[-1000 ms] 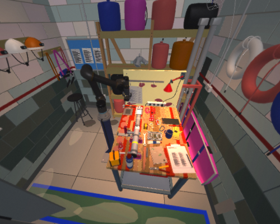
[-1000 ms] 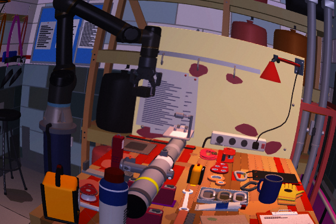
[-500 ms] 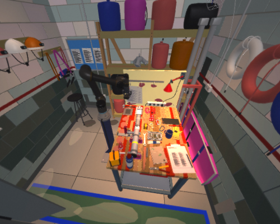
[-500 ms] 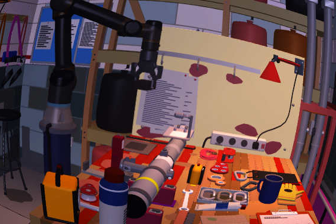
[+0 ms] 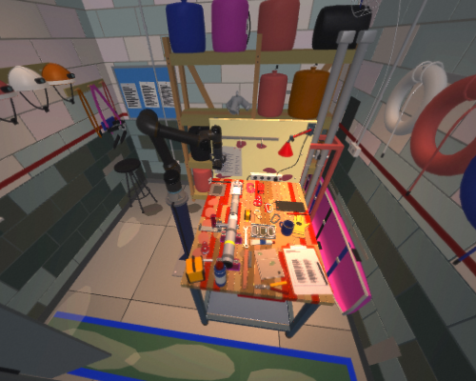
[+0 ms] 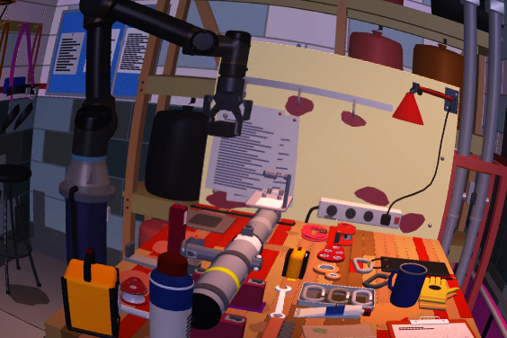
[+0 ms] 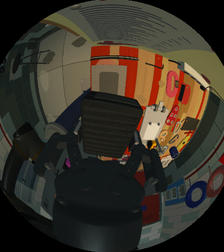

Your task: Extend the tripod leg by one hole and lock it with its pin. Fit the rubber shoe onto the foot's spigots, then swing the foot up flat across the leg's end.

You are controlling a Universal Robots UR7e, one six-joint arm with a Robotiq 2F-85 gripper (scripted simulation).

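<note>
The black ribbed rubber shoe [image 7: 110,125] is held in my gripper [image 6: 224,128], high above the far left end of the bench. Below it the grey tripod leg [image 6: 239,254] lies lengthwise on the bench in its clamps, and its pale foot plate [image 6: 270,200] with two spigots hangs at the leg's far end, near the backboard. The foot plate [image 7: 152,127] shows in the wrist camera just right of the shoe. I cannot make out the locking pin on the leg.
The yellow backboard [image 6: 342,148] stands close behind the gripper, with a paper sheet and a red lamp [image 6: 407,110]. A grey tray [image 6: 210,220] lies below the gripper. Carabiners, a blue mug [image 6: 407,283], a power strip [image 6: 358,211] and a clipboard fill the bench's right side.
</note>
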